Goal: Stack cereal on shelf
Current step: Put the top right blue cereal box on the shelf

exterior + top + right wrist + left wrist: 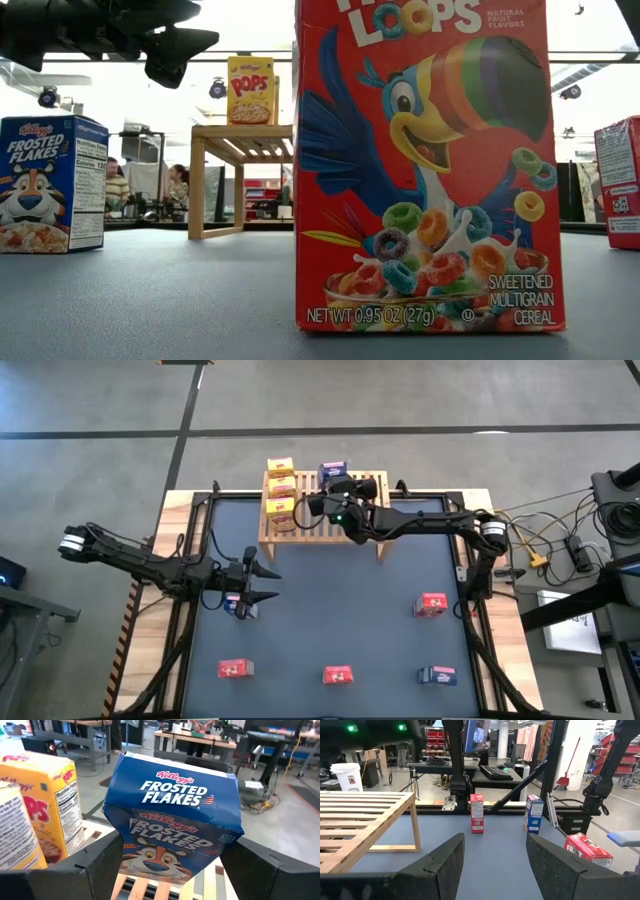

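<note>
Your right gripper sits over the wooden shelf, its fingers around a blue Frosted Flakes box standing on the slats. Just beside it you have three yellow Pops boxes in a row. Your left gripper hangs parted and empty, one box near it. On the tabletop you have three red boxes and two blue boxes, well apart.

I'm seeing dark blue-grey tabletop, light wood slatted shelf, 3 yellow boxes w/ red lettering, blue Frosted Flakes box showing white text & tiger, red boxes w/ rainbow-beaked toucan, multicolour loops
</note>
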Robot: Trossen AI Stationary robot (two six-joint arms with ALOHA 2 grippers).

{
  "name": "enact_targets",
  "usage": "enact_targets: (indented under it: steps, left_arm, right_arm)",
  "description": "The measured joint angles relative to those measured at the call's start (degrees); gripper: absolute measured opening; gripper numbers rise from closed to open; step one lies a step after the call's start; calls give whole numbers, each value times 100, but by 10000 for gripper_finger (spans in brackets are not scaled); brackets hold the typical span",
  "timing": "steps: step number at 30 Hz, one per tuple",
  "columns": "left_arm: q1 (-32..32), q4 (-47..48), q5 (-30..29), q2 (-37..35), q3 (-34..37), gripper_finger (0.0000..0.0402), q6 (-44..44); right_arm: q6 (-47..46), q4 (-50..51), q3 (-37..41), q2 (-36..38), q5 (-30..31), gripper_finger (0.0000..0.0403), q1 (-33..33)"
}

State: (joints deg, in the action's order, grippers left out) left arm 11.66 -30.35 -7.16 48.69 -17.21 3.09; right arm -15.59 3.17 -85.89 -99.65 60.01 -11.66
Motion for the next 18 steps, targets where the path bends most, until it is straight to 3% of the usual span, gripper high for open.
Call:
enact_targets:
  steps: [5,10,18]
  left_arm:
    - [-2,0,0,0,0,197,0]
    - [-2,-2,1,0,0,197,0]
    - [-1,-2,0,0,0,197,0]
  right_arm:
    - [-153,235,0,76,-51,292,2]
    - [-514,597,0,76,-803,292,-57]
    - [-816,931,-20,111,-845,292,-217]
